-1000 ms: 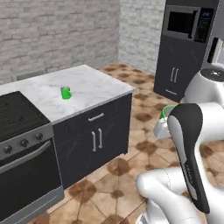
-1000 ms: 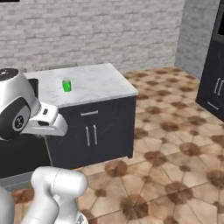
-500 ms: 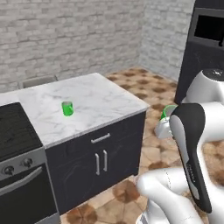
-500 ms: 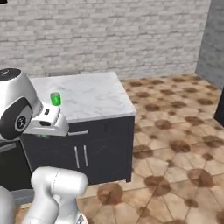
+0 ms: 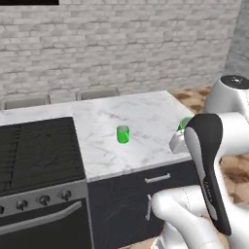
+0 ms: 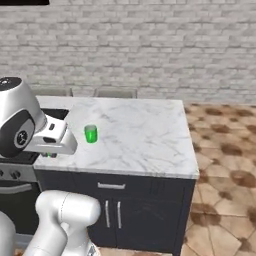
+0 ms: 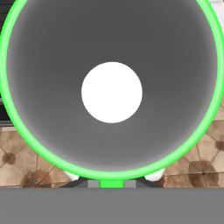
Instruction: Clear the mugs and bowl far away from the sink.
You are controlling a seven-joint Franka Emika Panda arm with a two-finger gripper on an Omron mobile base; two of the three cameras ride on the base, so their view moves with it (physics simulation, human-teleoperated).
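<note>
One bright green mug [image 5: 123,134] [image 6: 90,134] stands upright on the white marble counter [image 5: 146,112] [image 6: 145,135], near its stove side. The second green mug [image 7: 52,87] is carried in my gripper; in the hand view I look straight into its grey inside, ringed by its green rim. A sliver of that mug [image 5: 184,123] peeks out behind my forearm, at the counter's right end. My hand [image 6: 54,138] hovers at the counter's front left corner, fingers hidden. The bowl and the sink are out of view.
A black stove [image 5: 34,151] [image 6: 12,150] adjoins the counter on the left. Dark cabinet fronts with handles [image 6: 112,212] lie below. Two chair backs [image 5: 97,92] stand behind the counter against the brick wall. Brown tiled floor [image 6: 225,165] stretches to the right.
The whole picture has shifted: the base has driven, so the counter and the standing mug now sit nearer and more central. The carried mug stays in the hand.
</note>
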